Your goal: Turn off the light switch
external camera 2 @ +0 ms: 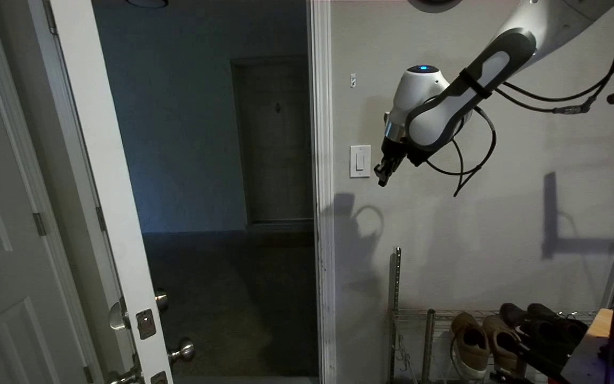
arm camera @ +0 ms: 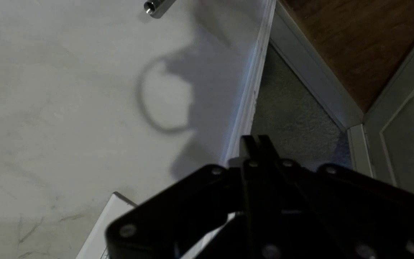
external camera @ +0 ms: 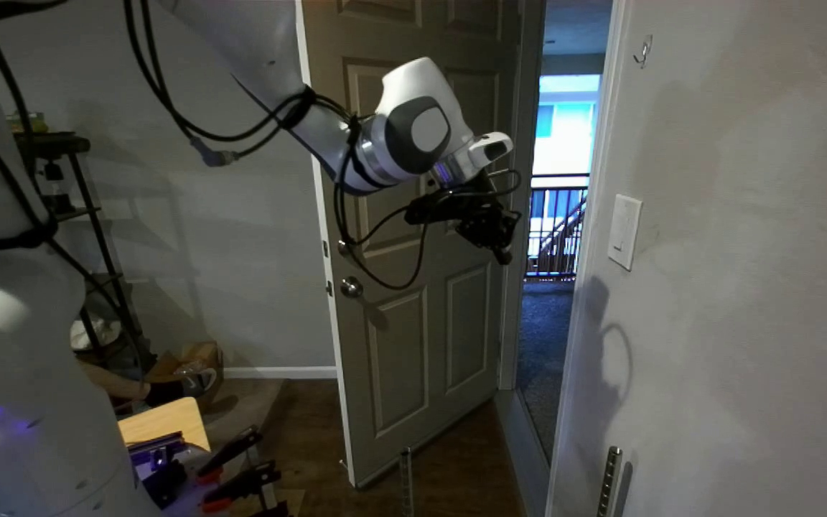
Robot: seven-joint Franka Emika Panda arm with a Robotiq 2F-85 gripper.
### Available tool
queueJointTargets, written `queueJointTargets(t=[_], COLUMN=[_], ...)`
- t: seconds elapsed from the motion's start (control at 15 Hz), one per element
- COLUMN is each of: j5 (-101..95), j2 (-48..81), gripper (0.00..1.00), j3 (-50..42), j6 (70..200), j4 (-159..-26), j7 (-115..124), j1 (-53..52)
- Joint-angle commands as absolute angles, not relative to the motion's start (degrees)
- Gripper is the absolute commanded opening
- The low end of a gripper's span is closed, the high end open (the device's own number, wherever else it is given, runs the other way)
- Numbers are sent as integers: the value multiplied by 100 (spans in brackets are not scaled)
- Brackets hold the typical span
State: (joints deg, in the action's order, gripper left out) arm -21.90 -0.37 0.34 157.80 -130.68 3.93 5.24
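Pale wall (external camera: 751, 323) bears the light switch (external camera: 625, 232); the pincer (arm camera: 257, 141), jaws together, should meet its rocker (external camera 2: 360, 161) squarely.

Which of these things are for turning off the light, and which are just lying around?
For the job:
light switch
gripper, shut

Just around:
brown shoes
dark shoes
metal rack
wall hook
open panelled door
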Motion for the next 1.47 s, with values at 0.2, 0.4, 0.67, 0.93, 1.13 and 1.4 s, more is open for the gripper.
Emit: queueJointTargets(t=[0.2,0.4,0.67,0.93,1.13,1.4], j5=[-2626,-2801,-3134,-3374,-3533,-3902], j2=[1112,1478,1901,2317,2566,2825], gripper=[7,6,6,6,6,6], j3=[-162,-276,-486,-732,-940,-1364], j6=[15902,15905,15873,15789,15777,15808], j4=[-11721,-11204,-10596,-10026,-9695,-9340], j7=[795,1016,1424,1800,2069,2512], j1=[468,402,303,148,3,-283])
